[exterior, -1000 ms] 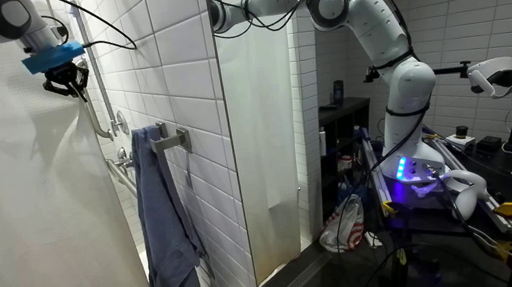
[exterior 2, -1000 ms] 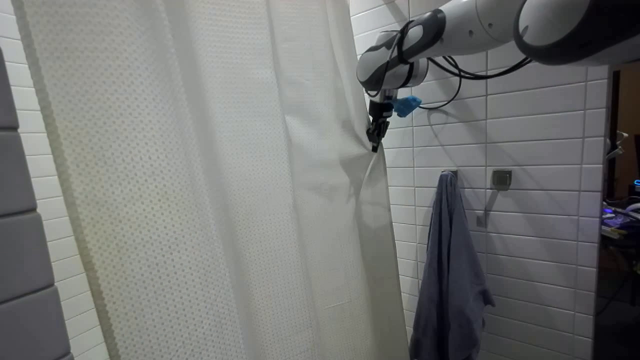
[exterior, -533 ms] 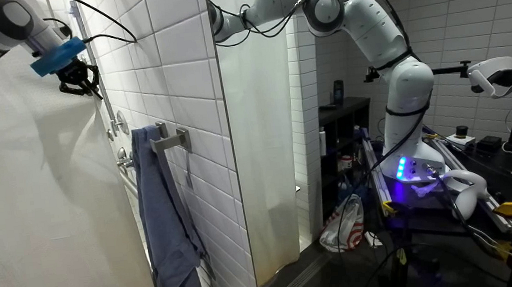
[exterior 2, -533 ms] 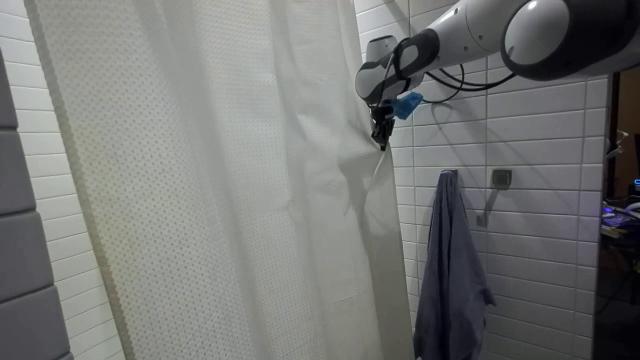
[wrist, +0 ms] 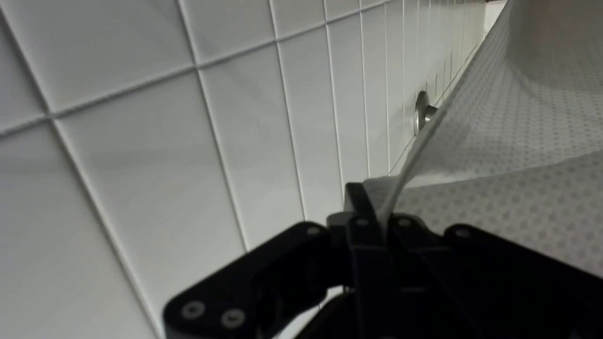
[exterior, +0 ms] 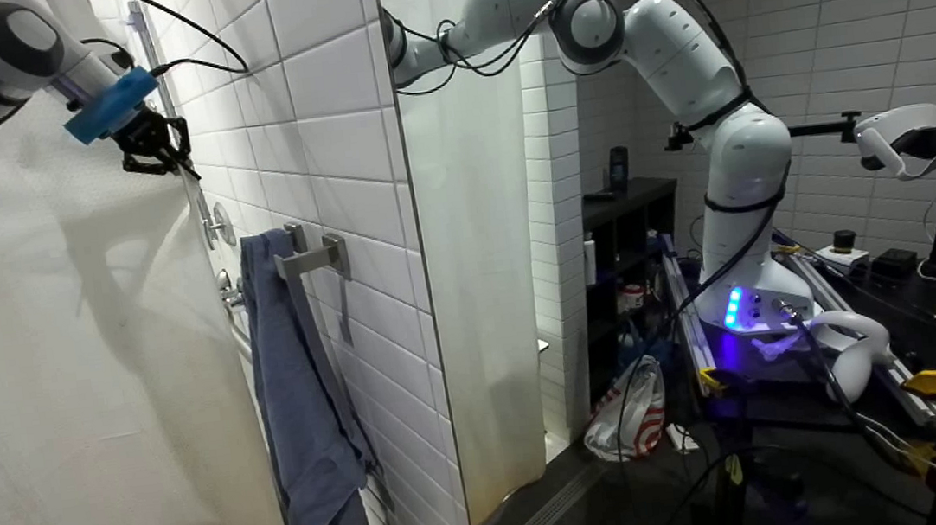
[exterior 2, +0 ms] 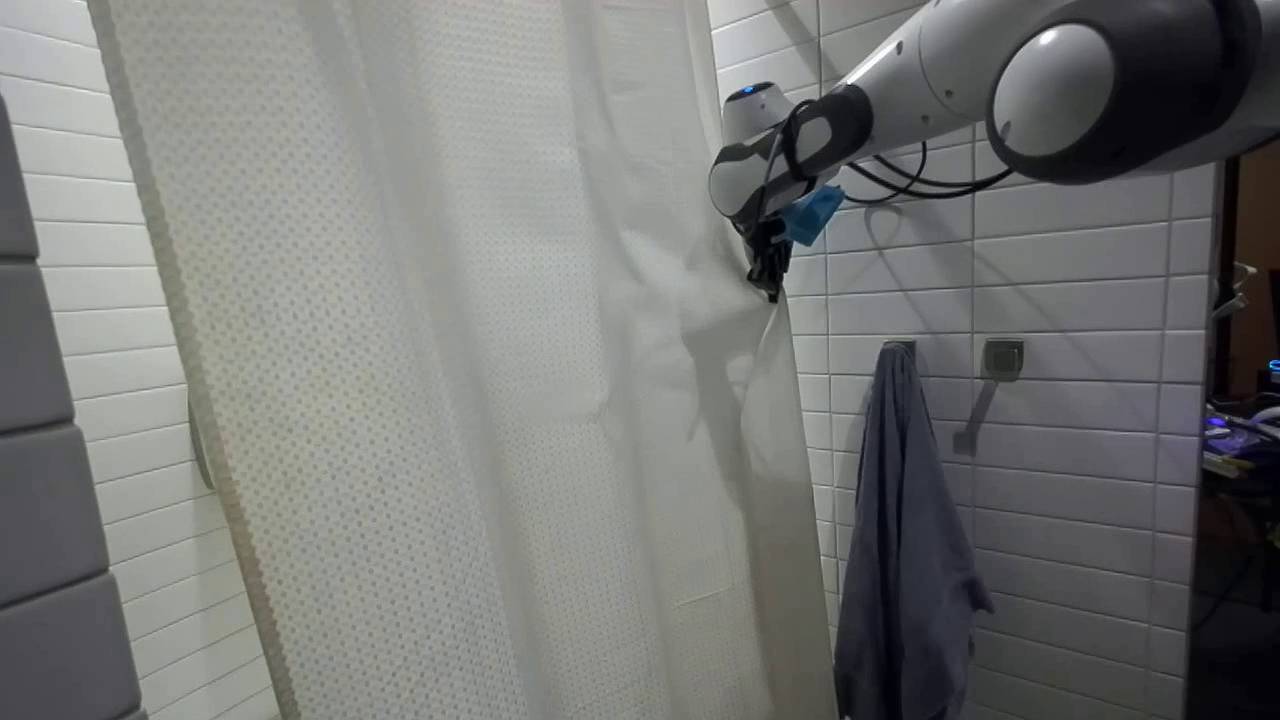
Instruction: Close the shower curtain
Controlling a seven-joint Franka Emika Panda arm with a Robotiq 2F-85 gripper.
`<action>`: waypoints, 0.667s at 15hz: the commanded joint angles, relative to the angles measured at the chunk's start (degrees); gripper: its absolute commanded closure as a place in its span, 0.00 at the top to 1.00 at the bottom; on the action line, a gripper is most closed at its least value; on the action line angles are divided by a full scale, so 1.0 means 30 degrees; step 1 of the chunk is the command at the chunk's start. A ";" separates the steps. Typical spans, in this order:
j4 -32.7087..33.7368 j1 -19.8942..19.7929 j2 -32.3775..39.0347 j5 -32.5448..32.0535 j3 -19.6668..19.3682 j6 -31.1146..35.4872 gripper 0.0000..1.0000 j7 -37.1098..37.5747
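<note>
While passing the grey tiles (exterior 2: 55,500) at the far left of an exterior view, then a strip of white tiles (exterior 2: 110,340), come next to the shower curtain (exterior 2: 480,400), hanging tall and cream-white across the middle in soft vertical folds, running out of view at top and bottom. Note a fine dotted pattern in the cloth and a plainer border down the left side. Follow the creases rightward to a gathered point on the right-hand edge. Find there the tool (exterior 2: 772,293), pointing down, clamped tight on that edge; see in the wrist view the cloth running in between the black fingers (wrist: 370,263), with hardly any gap showing.

Trace the white and dark grey arm (exterior 2: 920,75) from there to the upper right, with blue wrapping (exterior 2: 812,214) by the wrist. Past the curtain, reach the tiled wall (exterior 2: 1080,440) and, hung against it, a blue-grey towel (exterior 2: 905,560), near the curtain; cannot tell whether touching. Right of the towel, spot a square metal fitting (exterior 2: 1003,360).

Farther right in an exterior view, come to an apparent mirror (exterior: 689,170), showing curtain and arm again, then a white plastic bag (exterior: 628,420) with red markings, a dark shelf unit (exterior: 632,206) and a robot base (exterior: 754,293) with blue lights.
</note>
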 commanded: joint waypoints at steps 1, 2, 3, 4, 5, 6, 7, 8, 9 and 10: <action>0.0803 0.0230 0.0428 -0.0659 -0.0455 -0.0267 0.00 0.0338; 0.0799 0.0227 0.0441 -0.0702 -0.0481 -0.0259 0.00 0.0328; 0.0789 0.0218 0.0417 -0.0692 -0.0462 -0.0306 0.00 0.0311; 0.0789 0.0208 0.0433 -0.0702 -0.0459 -0.0277 0.00 0.0320; 0.0784 0.0198 0.0433 -0.0689 -0.0445 -0.0278 0.00 0.0307; 0.0787 0.0191 0.0433 -0.0672 -0.0434 -0.0300 0.00 0.0297; 0.0791 0.0182 0.0445 -0.0681 -0.0442 -0.0277 0.00 0.0293; 0.0804 0.0171 0.0444 -0.0661 -0.0436 -0.0319 0.00 0.0283; 0.0813 0.0163 0.0444 -0.0645 -0.0434 -0.0345 0.00 0.0284; 0.0793 0.0141 0.0426 -0.0611 -0.0420 -0.0385 0.13 0.0248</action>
